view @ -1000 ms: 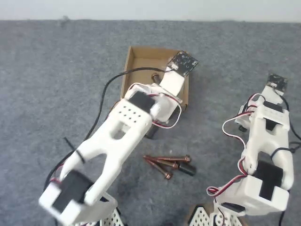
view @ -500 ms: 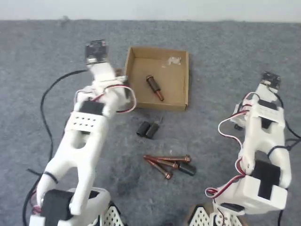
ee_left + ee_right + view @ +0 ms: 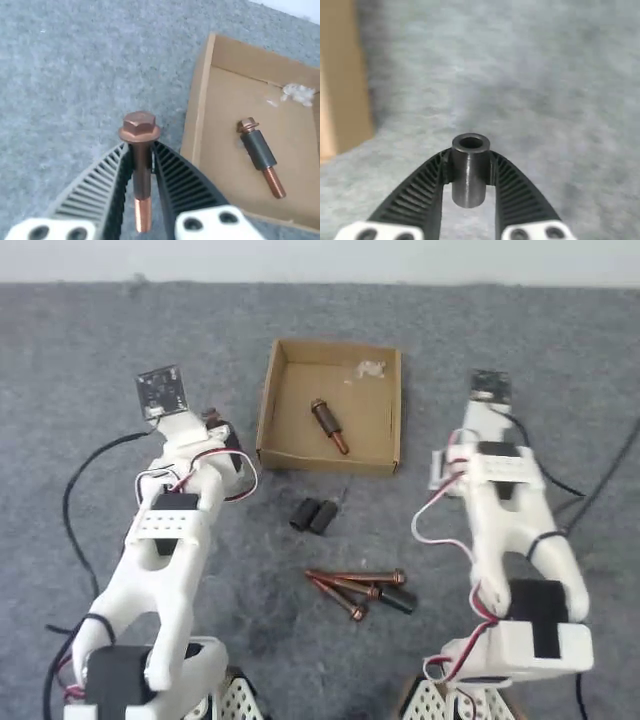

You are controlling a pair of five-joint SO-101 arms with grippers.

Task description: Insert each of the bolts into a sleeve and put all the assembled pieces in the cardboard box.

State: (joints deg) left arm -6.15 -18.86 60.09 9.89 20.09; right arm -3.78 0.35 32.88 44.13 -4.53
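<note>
1. Tabletop (image 3: 90,360): we record a grey, carpet-like surface that carries everything below.

2. Left arm (image 3: 165,550): white, running up the left side of the high view. Right arm (image 3: 515,530): white, on the right side, well apart from the box.

3. Cardboard box (image 3: 330,461): open-topped, upper centre of the high view. In it lies one assembled piece (image 3: 328,425), a bolt through a dark sleeve. Its long axis is diagonal, with the head toward the upper left of the frame and the threaded tip toward the lower right.

4. Left end effector (image 3: 141,150): clenched on a copper bolt (image 3: 141,172). The bolt's long axis runs along the fingers, with the hex head past the fingertips and the threaded end back toward the wrist.

5. Right end effector (image 3: 470,160): grasping a dark sleeve (image 3: 469,175) above the tabletop, with its axis along the fingers and its open bore at the fingertip end.

6. Loose bolts (image 3: 355,578): we count three on the tabletop at lower centre. Their tips bunch at the left and their heads fan out to the right and lower right.

7. Loose sleeves: a touching pair (image 3: 313,516) lies just below the box. A single sleeve (image 3: 398,600) lies on its side just beside the bolt heads.
</note>
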